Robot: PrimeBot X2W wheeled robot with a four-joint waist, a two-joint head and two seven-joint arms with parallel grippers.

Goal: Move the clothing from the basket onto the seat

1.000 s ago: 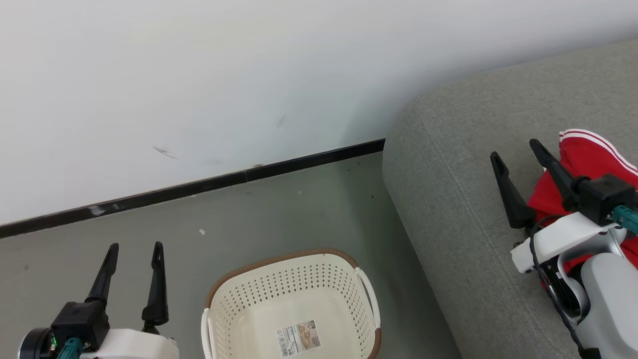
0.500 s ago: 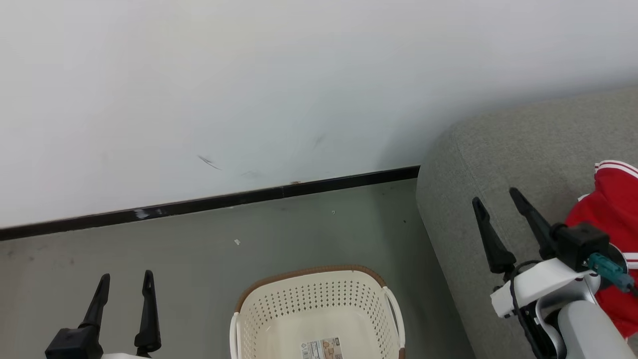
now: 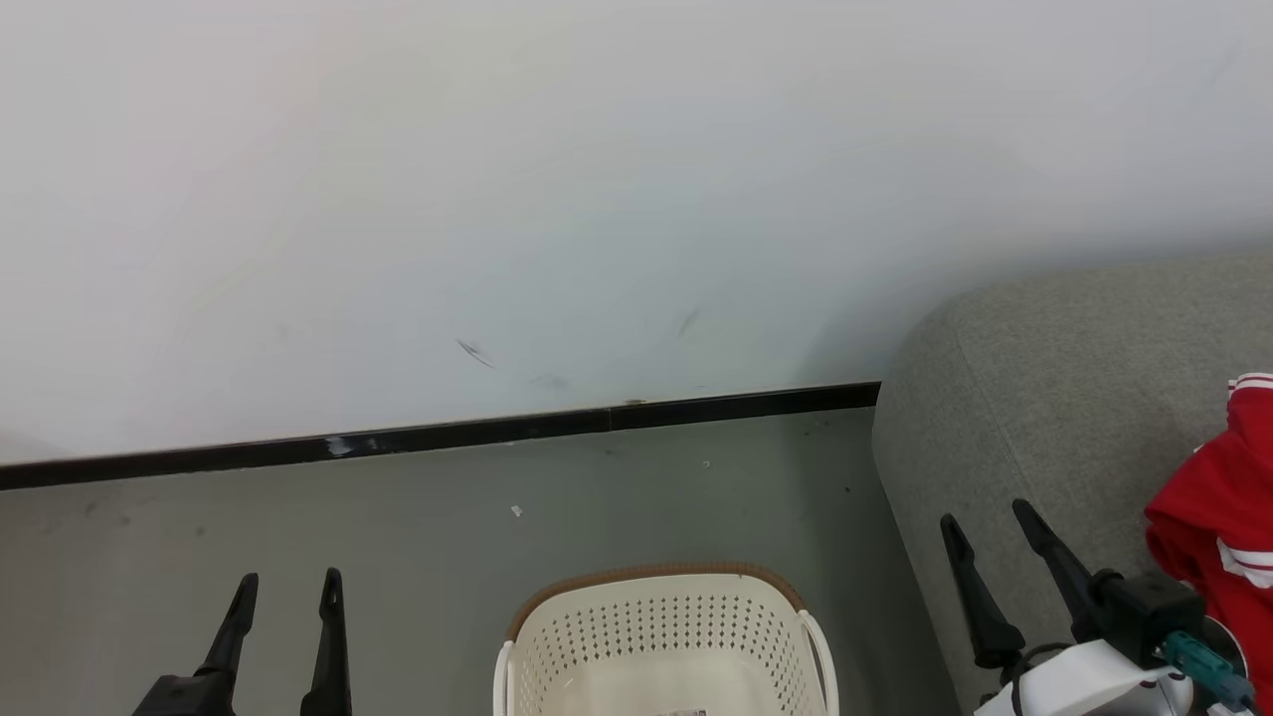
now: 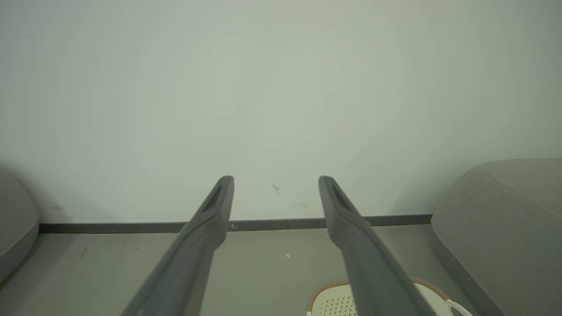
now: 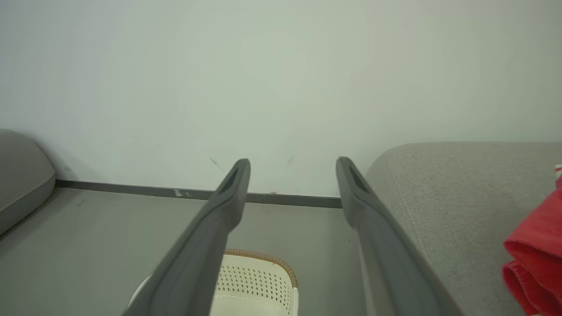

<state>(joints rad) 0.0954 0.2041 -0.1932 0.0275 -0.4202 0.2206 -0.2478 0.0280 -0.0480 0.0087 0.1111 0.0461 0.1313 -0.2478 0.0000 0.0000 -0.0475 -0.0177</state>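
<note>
Red sportswear (image 3: 1208, 542) with white stripes lies heaped on the grey sofa (image 3: 1044, 398), while the cream laundry basket (image 3: 651, 575) stands on the floor (image 3: 398, 557) beside the sofa's rounded arm. As much of its perforated interior as can be seen holds no cloth. By my reckoning the move is still to be made (the basket's near half lies below the head view's edge, so I cannot vouch for every corner). My left gripper (image 3: 288, 582) hangs over the floor to the basket's left, jaws spread wide and holding nothing; my right gripper (image 3: 987, 517) hovers above the sofa's arm, likewise wide open and empty. The garments sit just to the right of that gripper, apart from it — and well away from my left.
</note>
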